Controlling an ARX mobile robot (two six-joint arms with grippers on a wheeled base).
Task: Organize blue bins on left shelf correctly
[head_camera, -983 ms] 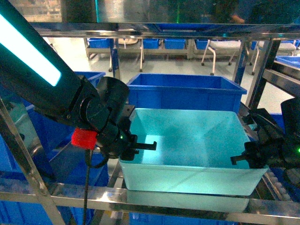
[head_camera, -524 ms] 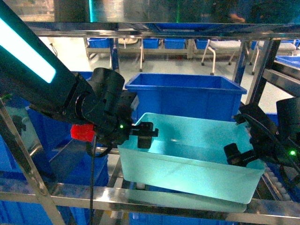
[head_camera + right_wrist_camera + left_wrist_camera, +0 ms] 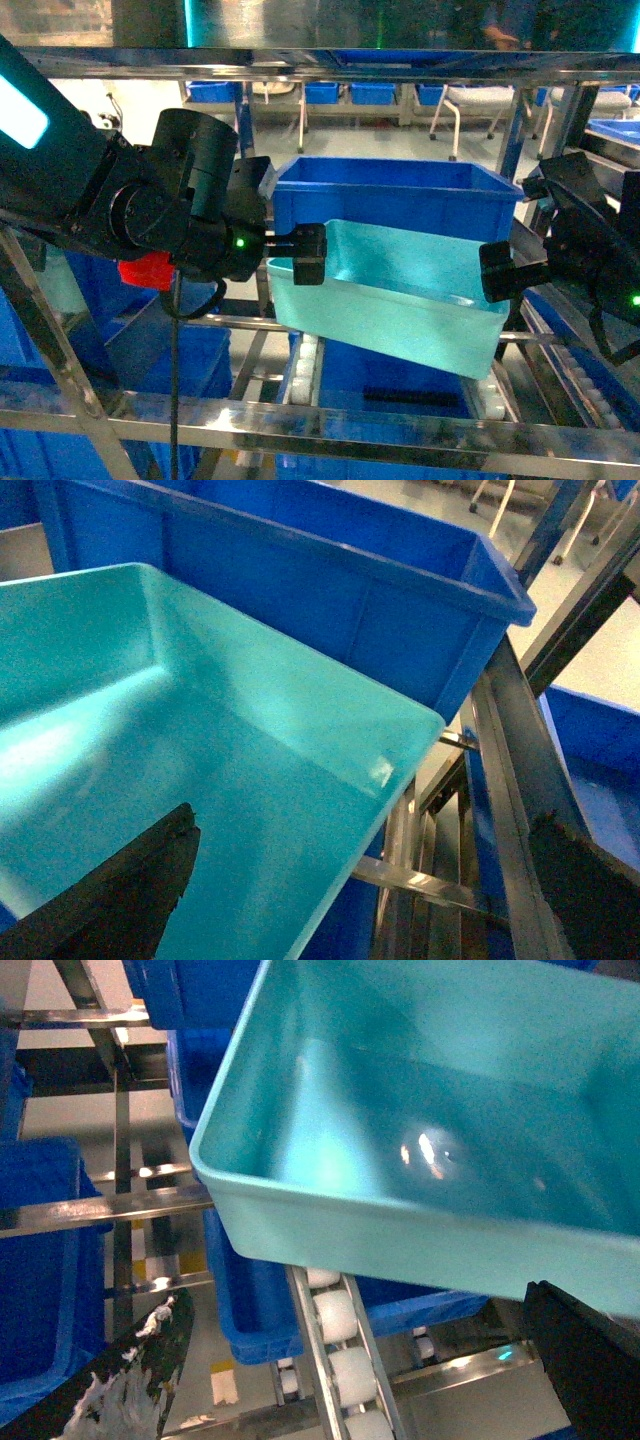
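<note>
The bin (image 3: 390, 300) rested at an angle on the shelf's rollers, its right end nearer, just in front of a dark blue crate (image 3: 400, 195). In the head view the left gripper (image 3: 300, 255) was open at the bin's left rim and the right gripper (image 3: 497, 272) was open at its right end. The head view and the left wrist view showed the white rollers (image 3: 335, 1345) under the bin and another crate (image 3: 270, 1300) below it. The right wrist view showed the bin's far corner beside a steel post (image 3: 515, 780) of the shelf. Both wrist views showed the bin's inside bare, with only glare on the bottom.
</note>
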